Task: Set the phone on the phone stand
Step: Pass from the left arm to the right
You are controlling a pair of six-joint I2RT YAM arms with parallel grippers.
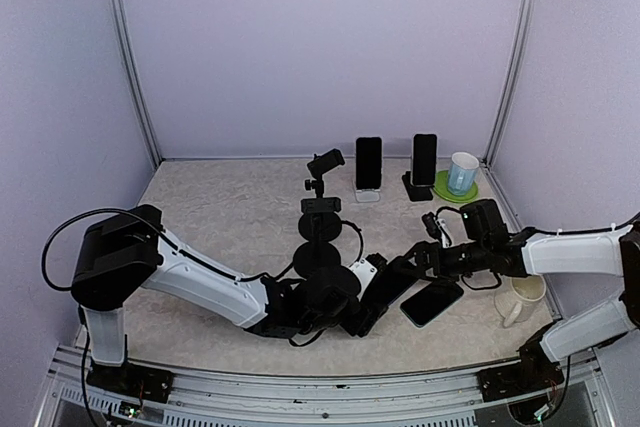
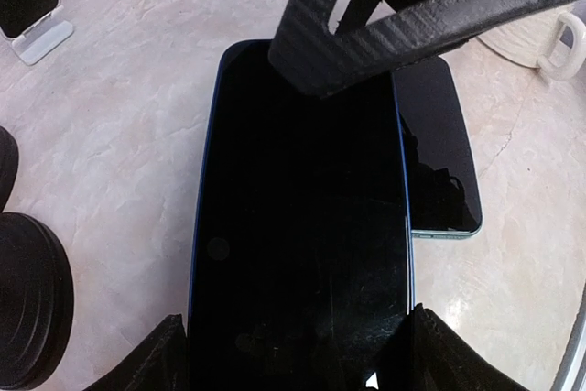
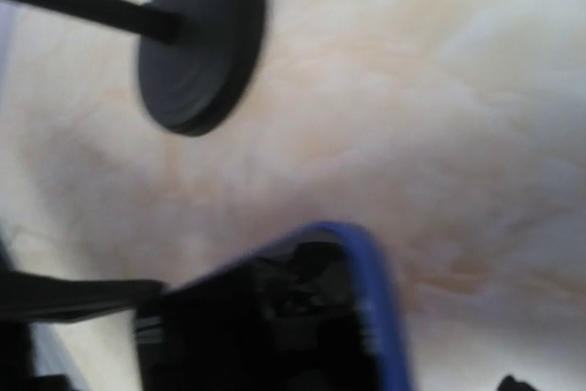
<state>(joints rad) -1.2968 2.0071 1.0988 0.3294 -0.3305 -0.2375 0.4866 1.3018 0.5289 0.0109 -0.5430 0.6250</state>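
Observation:
My left gripper (image 1: pixel 362 309) is shut on a dark phone with a blue rim (image 1: pixel 388 287), holding its near end just above the table. In the left wrist view the phone (image 2: pixel 298 226) fills the gap between my fingers (image 2: pixel 165 359). My right gripper (image 1: pixel 418 259) is at the phone's far end. Its fingers (image 2: pixel 403 20) lie over that end, and in the blurred right wrist view the blue end (image 3: pixel 302 309) sits between jaws that stand apart. The black phone stand (image 1: pixel 320 237), with round bases and a top clamp, stands just behind.
A second phone (image 1: pixel 432 302) lies flat beside the held one. A white mug (image 1: pixel 520 297) is at the right. At the back, two phones rest on a white stand (image 1: pixel 368 169) and a black stand (image 1: pixel 424 165), next to a cup on a green saucer (image 1: pixel 462 175).

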